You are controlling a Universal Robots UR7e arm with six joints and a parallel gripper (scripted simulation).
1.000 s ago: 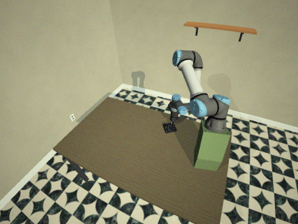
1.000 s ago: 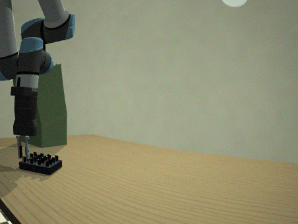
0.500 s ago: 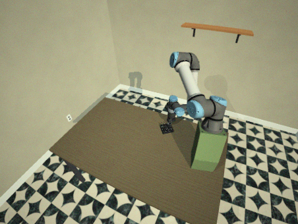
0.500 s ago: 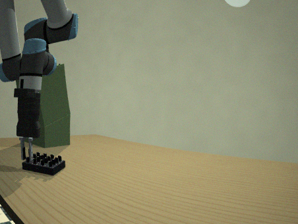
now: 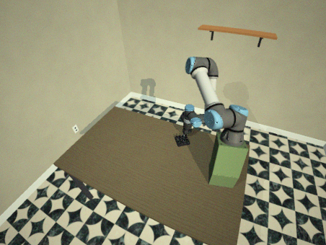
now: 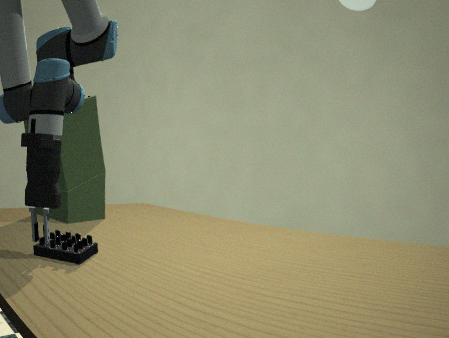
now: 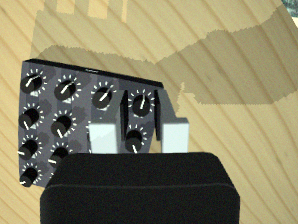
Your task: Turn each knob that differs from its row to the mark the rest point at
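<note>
On the counter (image 5: 144,155) (image 6: 238,278) (image 7: 240,145), near the green pedestal (image 5: 225,163) (image 6: 84,164) that carries the arm (image 5: 206,88) (image 6: 49,94), the knob box (image 5: 182,140) (image 6: 60,255) (image 7: 47,112) sits with its knobs facing up. The pincer (image 5: 185,135) (image 6: 41,239) (image 7: 141,105) points down over one edge of it, partly spread, with its two dark pads (image 7: 124,115) on either side of the rightmost knob (image 7: 141,105) in the row at the top of the wrist view. In that view there is a sliver of space between the knob and each pad, so nothing is pinched. That knob's white line points nearly straight up, while the lines on the other three in its row, the first (image 7: 33,82), second (image 7: 65,90) and third (image 7: 102,97), lean more to the right. In the next row, the knob nearest the pincer's body (image 7: 134,140) has its line pointing down and slightly right, much like the two at the left (image 7: 29,119) (part of the box, it must be said, is hidden behind the pincer). Farther down, the visible lines point leftward or down to the left.
</note>
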